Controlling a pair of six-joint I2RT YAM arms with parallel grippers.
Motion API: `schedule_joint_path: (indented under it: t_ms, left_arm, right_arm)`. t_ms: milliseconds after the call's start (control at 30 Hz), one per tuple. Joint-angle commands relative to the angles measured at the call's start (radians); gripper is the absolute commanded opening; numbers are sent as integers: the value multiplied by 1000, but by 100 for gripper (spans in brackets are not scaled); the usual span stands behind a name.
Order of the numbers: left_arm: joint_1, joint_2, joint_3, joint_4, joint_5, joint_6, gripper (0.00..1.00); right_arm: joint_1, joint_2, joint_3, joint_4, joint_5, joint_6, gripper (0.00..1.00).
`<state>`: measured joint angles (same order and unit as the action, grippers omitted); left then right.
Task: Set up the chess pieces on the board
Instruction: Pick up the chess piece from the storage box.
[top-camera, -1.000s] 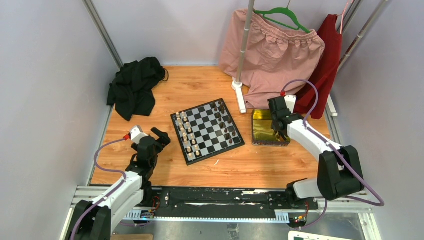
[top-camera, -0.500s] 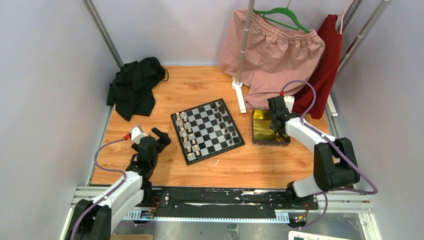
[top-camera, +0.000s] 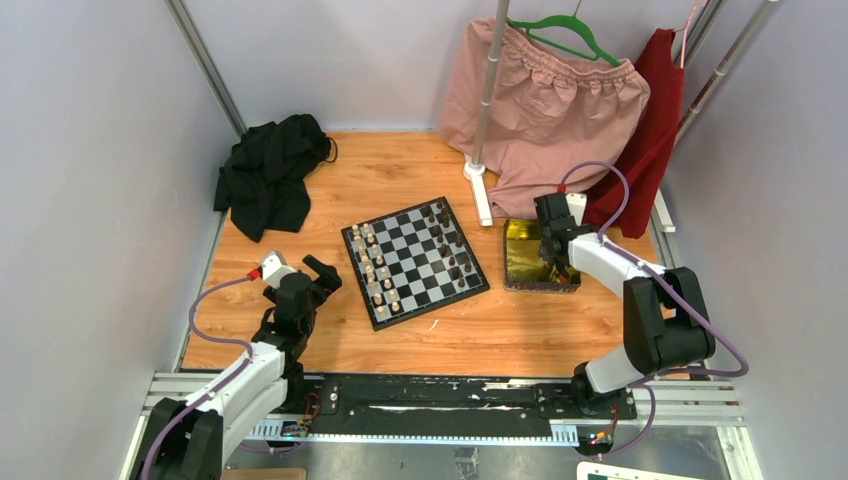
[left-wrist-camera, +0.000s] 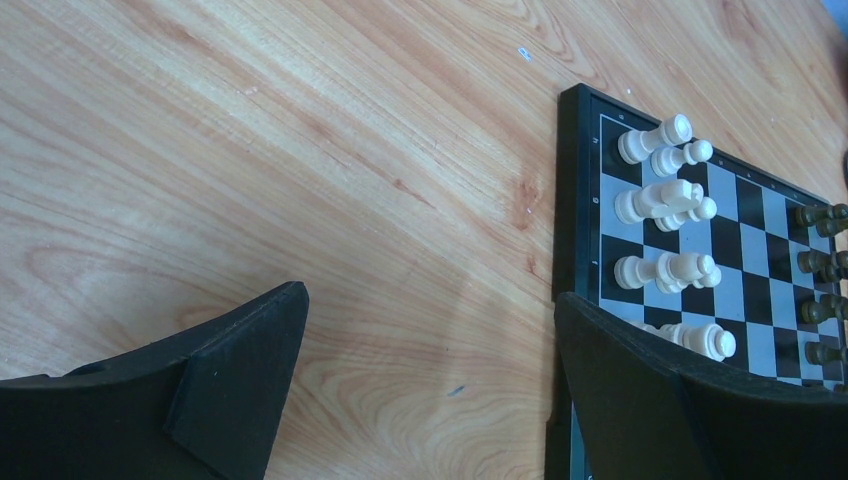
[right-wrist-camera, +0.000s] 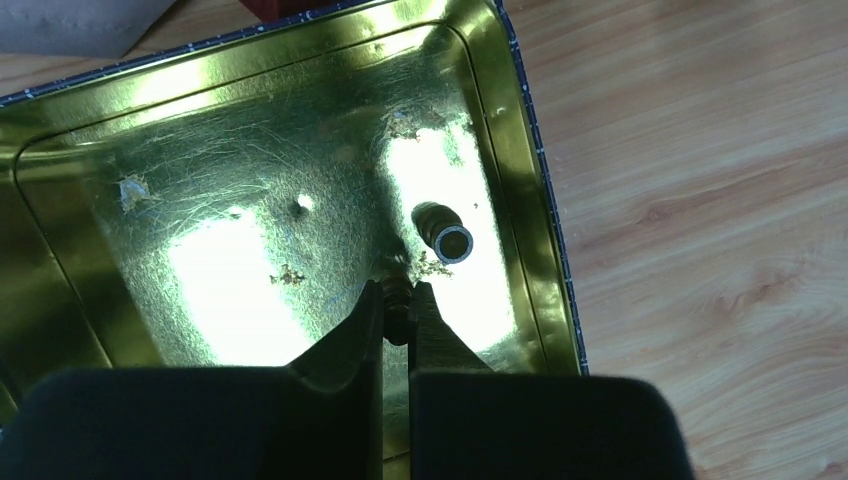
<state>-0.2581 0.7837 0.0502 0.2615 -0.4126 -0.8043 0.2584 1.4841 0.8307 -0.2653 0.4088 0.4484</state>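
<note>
The right pincer (right-wrist-camera: 397, 292) is squeezing almost shut on a tiny dark piece (right-wrist-camera: 397, 312). It is holding the piece low in the middle of the right wrist picture, inside the yellow tin (right-wrist-camera: 200, 180). Just up and to the right, another dark piece (right-wrist-camera: 445, 236) is lying on its side on the tin floor. In the top picture the right pincer (top-camera: 558, 258) is reaching down into the tin (top-camera: 522, 262), right of the middle.

The left pincer (left-wrist-camera: 428, 320) is standing wide apart and is holding nothing. It is hanging over the bare wooden surface (left-wrist-camera: 300, 150). In the top picture the left pincer (top-camera: 305, 282) is sitting at the lower left, just beside the board (top-camera: 415, 262).

The board is lying in the middle of the surface (top-camera: 400, 165), turned a bit. White pieces (left-wrist-camera: 665, 205) are standing on the board's (left-wrist-camera: 570, 200) left side. Dark pieces (left-wrist-camera: 820, 262) are standing along its right side. The tin is sitting just right of the board, close but not touching.

A black cloth (top-camera: 268, 172) is lying at the upper left. A pink cloth (top-camera: 550, 110) and a red cloth (top-camera: 652, 140) are hanging at the upper right.
</note>
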Motion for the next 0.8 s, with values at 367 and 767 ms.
schedule_joint_path:
  t_ms: [367,767]
  left_arm:
    - [3,5,8,31,-6,-4,100]
    - [3,3,8,32,-6,-3,100]
  right_arm:
    - [-16,-83,-11,32,-35,-26,0]
    - [25,-173,6,60,-152,-74,0]
